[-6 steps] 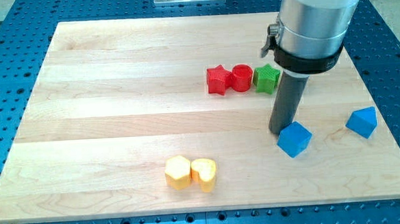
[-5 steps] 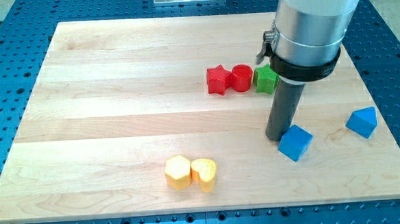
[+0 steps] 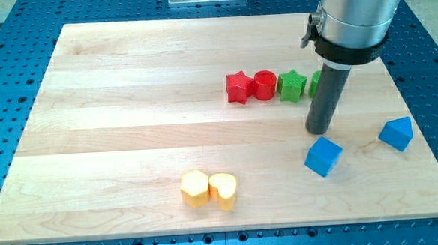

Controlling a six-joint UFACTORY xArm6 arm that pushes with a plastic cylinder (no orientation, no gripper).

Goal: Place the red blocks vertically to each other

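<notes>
On the wooden worktop [image 3: 112, 90], going from the view's left, a yellow hexagon block [image 3: 195, 188] and a yellow heart block [image 3: 224, 190] touch each other near the bottom edge. Higher, toward the middle, the red star block [image 3: 237, 87] and the red cylinder block [image 3: 264, 85] stand side by side, touching — in a horizontal row, not one above the other, so the task is not yet done. Just beside them to the right is a green star block [image 3: 292, 86], then another green block [image 3: 317, 82], partly hidden behind the rod. My tip [image 3: 318, 130] rests below these green blocks, just above a blue cube block [image 3: 324, 155], and well apart from the red ones. Farther right lies another blue block [image 3: 396, 134]. There is no pincer on this arm, so no state to tell. One red block must be pushed above or below the other — this is all left to do.
</notes>
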